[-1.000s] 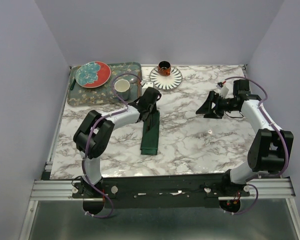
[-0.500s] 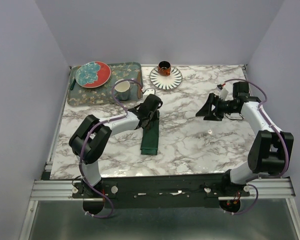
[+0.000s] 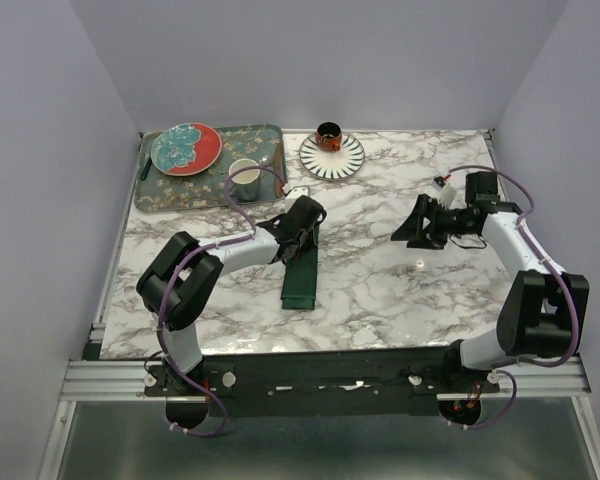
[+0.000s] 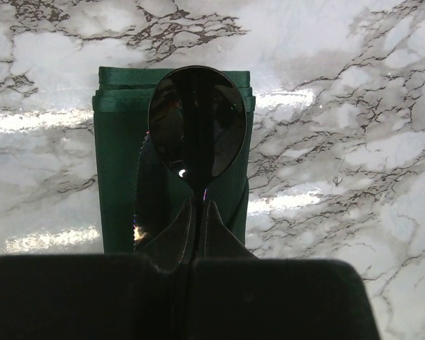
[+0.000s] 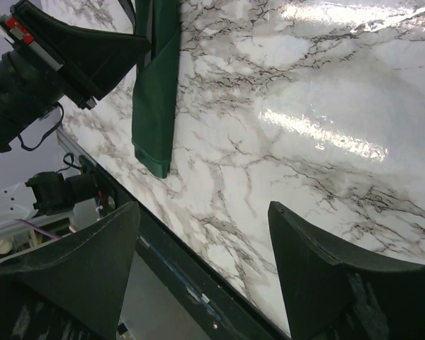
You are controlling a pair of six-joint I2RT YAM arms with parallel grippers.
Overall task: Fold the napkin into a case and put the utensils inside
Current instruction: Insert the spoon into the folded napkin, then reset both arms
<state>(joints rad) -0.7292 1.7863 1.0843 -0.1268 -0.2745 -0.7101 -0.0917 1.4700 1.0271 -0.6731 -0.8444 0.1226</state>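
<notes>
The case [image 3: 302,275] is a long narrow dark green cloth rectangle lying lengthwise on the marble table; it also shows in the left wrist view [image 4: 120,177] and the right wrist view [image 5: 156,99]. My left gripper [image 3: 300,228] hovers over its far end. In the left wrist view my left gripper [image 4: 198,204] is shut on the handle of a dark, shiny, spoon-shaped utensil [image 4: 197,120], whose bowl hangs over the case's end. A dark serrated blade [image 4: 143,184] lies on the case beside it. My right gripper [image 3: 412,222] is open and empty, off to the right [image 5: 202,209].
A floral tray [image 3: 160,195] at the back left holds a red and teal plate [image 3: 185,148], a white cup [image 3: 244,176] and a silver spoon [image 3: 267,159]. A striped plate [image 3: 346,158] with an orange cup [image 3: 328,134] stands behind the case.
My left gripper has come a little nearer along the case's far end with the utensil in it. The right gripper has barely shifted.
</notes>
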